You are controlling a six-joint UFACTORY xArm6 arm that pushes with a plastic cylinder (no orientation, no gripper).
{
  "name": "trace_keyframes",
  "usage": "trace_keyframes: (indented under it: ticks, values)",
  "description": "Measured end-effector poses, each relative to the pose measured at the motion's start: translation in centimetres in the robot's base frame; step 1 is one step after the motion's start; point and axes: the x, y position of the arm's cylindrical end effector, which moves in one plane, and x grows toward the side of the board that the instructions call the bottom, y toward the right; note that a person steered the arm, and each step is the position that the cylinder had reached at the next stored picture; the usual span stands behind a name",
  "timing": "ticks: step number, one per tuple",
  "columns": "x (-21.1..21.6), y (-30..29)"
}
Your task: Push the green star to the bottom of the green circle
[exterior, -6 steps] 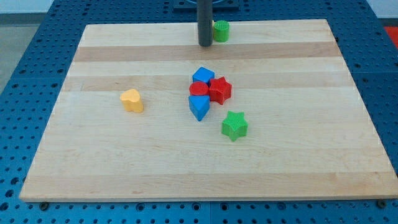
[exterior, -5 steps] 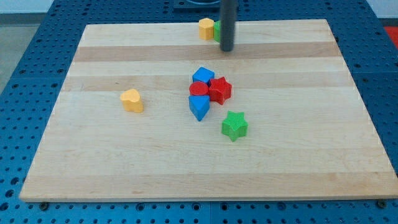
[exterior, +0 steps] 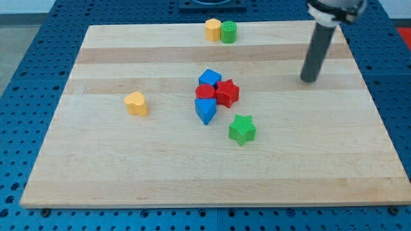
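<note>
1 ribbed, perhaps foam green star (exterior: 242, 129)

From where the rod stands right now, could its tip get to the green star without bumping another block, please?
Probably yes: my tip is up and to the view's right of the green star, with bare board between; the red star sits off that line.

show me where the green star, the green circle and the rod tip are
green star (exterior: 242, 129), camera view, middle of its top face
green circle (exterior: 228, 31), camera view, centre of the block
my tip (exterior: 309, 80), camera view, rod's very end, up-right of the star
</note>
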Motion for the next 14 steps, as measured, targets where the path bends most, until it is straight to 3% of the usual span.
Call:
trace_keyframes:
  ticks: [2, 3, 5, 8, 10, 11, 14]
  values:
    - [10.9, -1.7]
    - [14.4, -7.1]
    - [14.7, -14.4]
    - [10.4, -13.2]
    - [14.0, -17.8]
    - [13.2, -18.9]
    - [8.2, -14.3]
